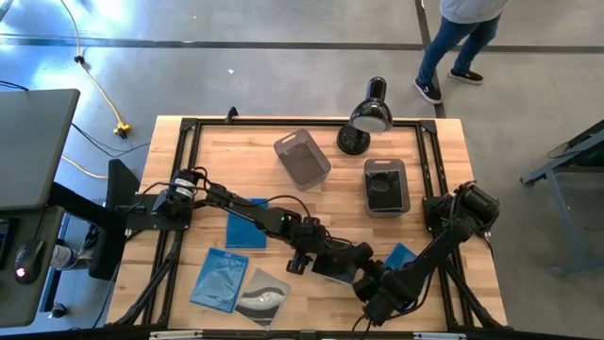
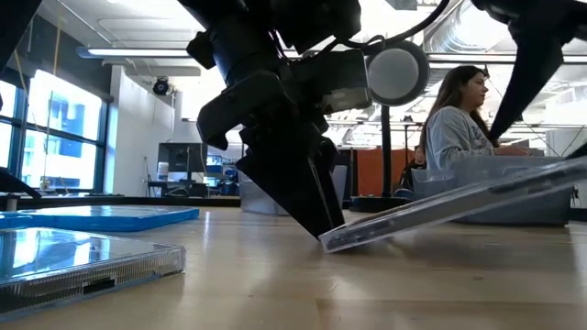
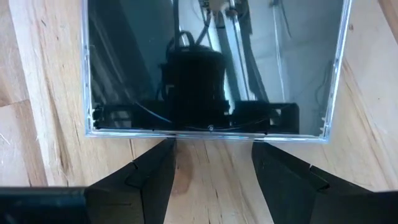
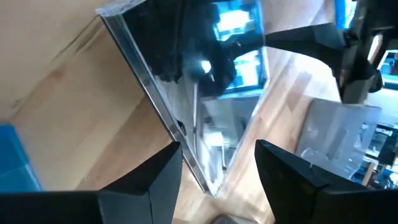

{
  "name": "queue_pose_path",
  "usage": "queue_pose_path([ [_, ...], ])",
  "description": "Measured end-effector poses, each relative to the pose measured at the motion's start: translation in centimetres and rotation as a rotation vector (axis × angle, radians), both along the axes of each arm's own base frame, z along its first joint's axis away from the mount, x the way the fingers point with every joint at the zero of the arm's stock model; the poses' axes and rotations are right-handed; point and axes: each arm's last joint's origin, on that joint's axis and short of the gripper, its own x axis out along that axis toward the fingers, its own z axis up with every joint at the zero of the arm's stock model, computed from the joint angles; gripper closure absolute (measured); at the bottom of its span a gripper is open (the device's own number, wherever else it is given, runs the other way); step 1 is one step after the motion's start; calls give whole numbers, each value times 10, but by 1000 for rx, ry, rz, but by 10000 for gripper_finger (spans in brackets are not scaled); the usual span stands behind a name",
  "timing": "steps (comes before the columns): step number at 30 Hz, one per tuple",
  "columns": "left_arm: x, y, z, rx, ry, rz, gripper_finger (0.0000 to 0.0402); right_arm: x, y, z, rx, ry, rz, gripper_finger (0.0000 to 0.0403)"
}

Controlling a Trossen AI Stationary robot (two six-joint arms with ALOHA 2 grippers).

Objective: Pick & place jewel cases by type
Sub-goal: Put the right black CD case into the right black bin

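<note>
A dark grey-black jewel case (image 1: 338,263) sits tilted near the table's near edge. Its low edge (image 2: 332,242) is on the wood and the other end (image 2: 559,179) is raised. My left gripper (image 3: 211,149) is open at that low edge and shows in the high view (image 1: 305,250) left of the case. My right gripper (image 4: 217,158) is open at the case's raised side (image 1: 370,276), and a corner of the case (image 4: 210,186) reaches between its fingers. Three blue cases (image 1: 247,227) (image 1: 220,277) (image 1: 401,255) and the clear-grey disc case (image 1: 262,293) lie flat. My left gripper slants down from the table's left. Both open fingertips (image 3: 166,149) stand on the wood against the dark case's low edge (image 3: 211,129) and do not pinch it. My right gripper has the case's raised corner (image 4: 205,177) between its open fingers; whether a finger touches it, I cannot tell.
Two smoky grey tubs stand toward the far side, one (image 1: 302,158) left of centre and one (image 1: 385,185) holding a dark case. A black dome lamp (image 1: 368,118) is at the far edge. A person (image 1: 453,47) walks beyond the table.
</note>
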Motion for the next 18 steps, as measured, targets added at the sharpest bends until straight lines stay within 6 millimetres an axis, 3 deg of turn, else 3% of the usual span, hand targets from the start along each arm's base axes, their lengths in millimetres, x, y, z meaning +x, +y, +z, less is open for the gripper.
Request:
queue_pose_path([
  [18, 3, -2, 2, 21, -45, -2, 193, 8, 3, 26, -86, -63, 7, 206],
])
